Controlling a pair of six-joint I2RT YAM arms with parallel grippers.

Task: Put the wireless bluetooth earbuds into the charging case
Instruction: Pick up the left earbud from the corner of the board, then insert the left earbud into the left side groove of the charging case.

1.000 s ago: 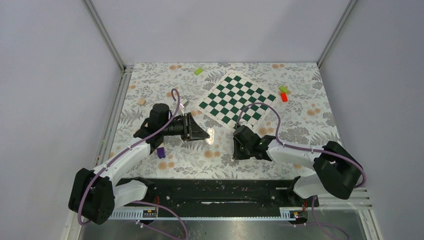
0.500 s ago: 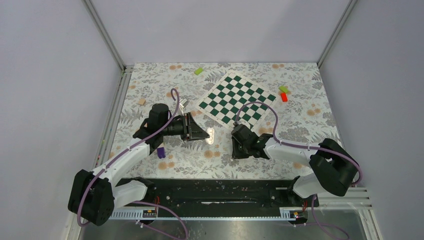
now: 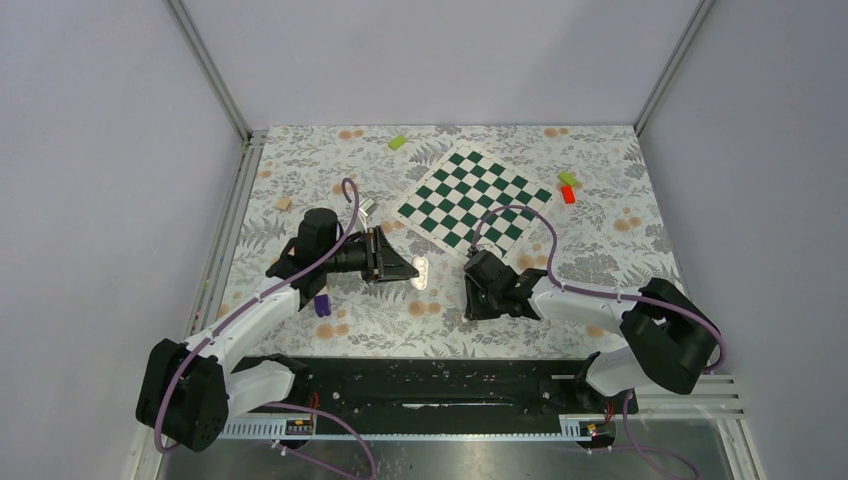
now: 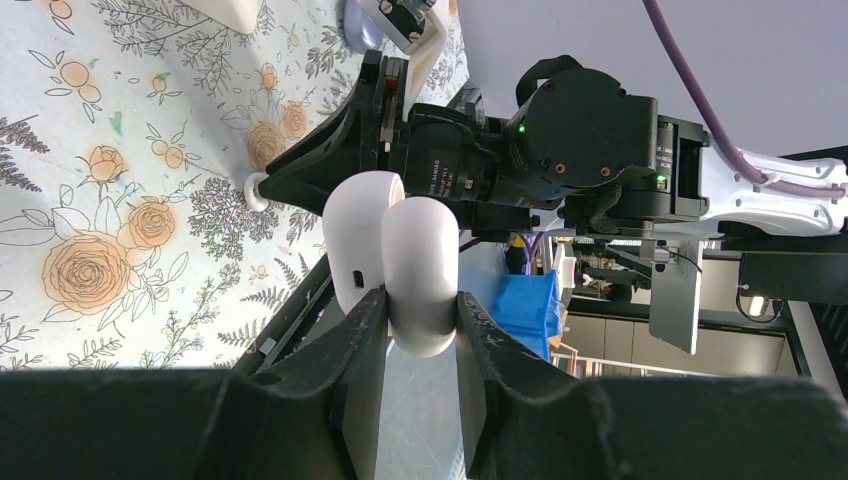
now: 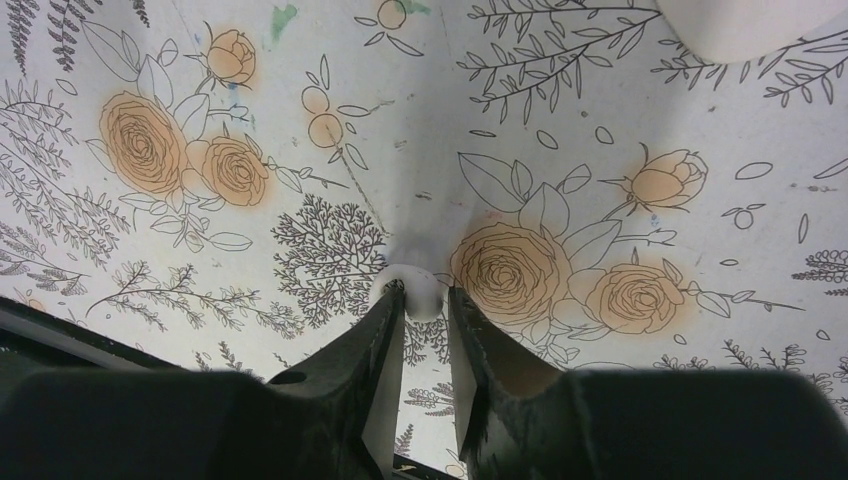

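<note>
The case (image 4: 420,262) sits clamped between the fingers of the left gripper (image 4: 420,300), its lid swung open so that two rounded white halves show side by side, a small dark slot on the lid half. From above it lies between the two arms, just off the near corner of the chessboard (image 3: 470,195), with the right arm close by. One earbud (image 5: 412,288) rests on the flowered surface (image 5: 600,100) beside an orange rose print, right at the tips of the right gripper (image 5: 424,295). That gripper is set narrow, one finger on each side of the earbud, and whether it actually pinches the earbud cannot be told. No second earbud can be made out. A purple block (image 3: 321,305) lies by the left arm.
</note>
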